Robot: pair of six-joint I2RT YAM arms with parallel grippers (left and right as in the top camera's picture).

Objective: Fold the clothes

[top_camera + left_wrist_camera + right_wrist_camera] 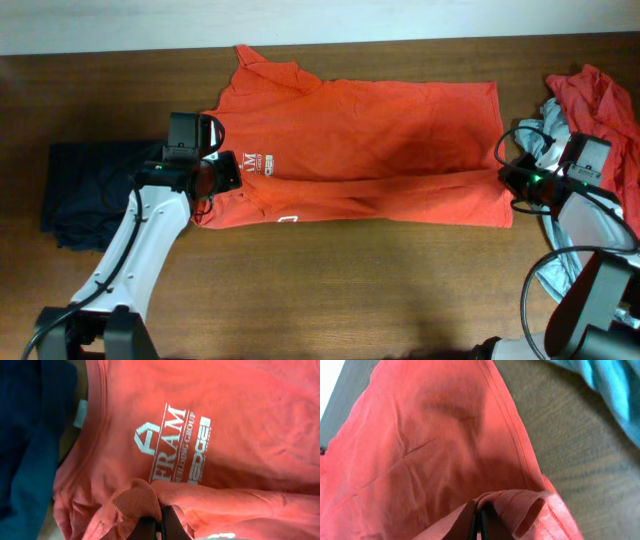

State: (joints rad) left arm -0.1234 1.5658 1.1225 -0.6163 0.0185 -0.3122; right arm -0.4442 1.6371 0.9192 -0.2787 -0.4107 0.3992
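While the orange shirt lies flat mid-table, my left gripper at nine o'clock and right gripper at three both pinch its near edge. Looks like mid-fold, so next I'd let go of it.

Hidden under the orange-red shirt's fold: a small part of the white print; cut off at the right edge: red shirt; unreadably small overhead: chest logo.

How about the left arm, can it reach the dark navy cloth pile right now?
Probably not yet: the left hand is shut on the orange-red T-shirt. The dark navy cloth pile lies close beside it, nothing between.
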